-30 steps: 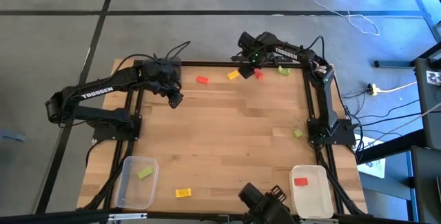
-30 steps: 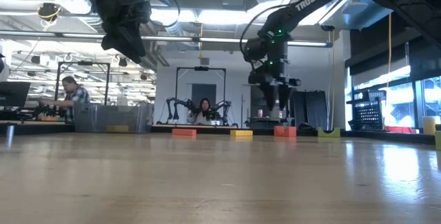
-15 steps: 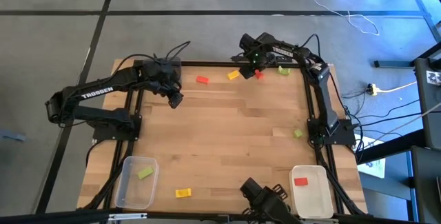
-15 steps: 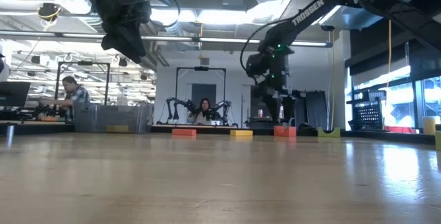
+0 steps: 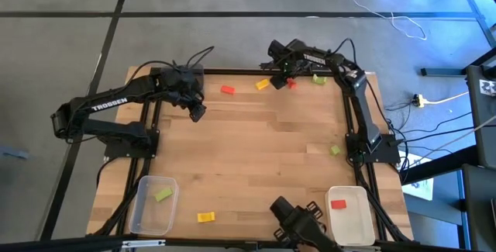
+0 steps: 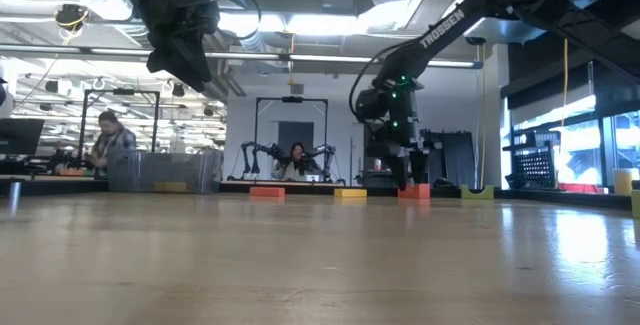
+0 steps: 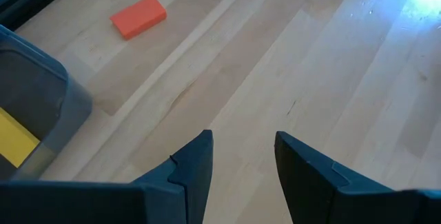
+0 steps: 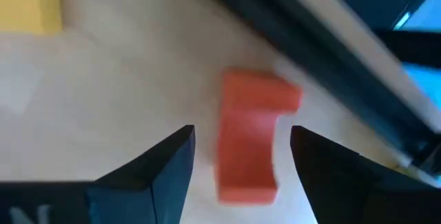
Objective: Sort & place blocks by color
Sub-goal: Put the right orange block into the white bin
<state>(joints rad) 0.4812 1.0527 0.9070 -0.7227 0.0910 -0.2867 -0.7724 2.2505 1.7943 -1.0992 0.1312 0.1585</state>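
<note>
Along the table's far edge lie a red block (image 5: 227,90), a yellow block (image 5: 263,84), a second red block (image 5: 291,84) and a green block (image 5: 318,80). My right gripper (image 8: 241,133) points down, open, low over that second red block (image 8: 251,138), one finger on either side and a gap to each. In the low view the gripper (image 6: 405,173) hangs just above it (image 6: 413,191). My left gripper (image 5: 198,111) waits open above the far left of the table, with nothing between its fingers (image 7: 238,148). A green block (image 5: 335,150) and a yellow block (image 5: 205,217) lie apart.
A clear bin (image 5: 144,219) at the near left holds a green block (image 5: 162,195). A white bin (image 5: 353,222) at the near right holds a red block (image 5: 338,203). The black frame rail (image 8: 310,38) runs close behind the red block. The table's middle is bare wood.
My right gripper has come down toward the red block at the far edge, staying open and pointing down. My left arm has kept still.
</note>
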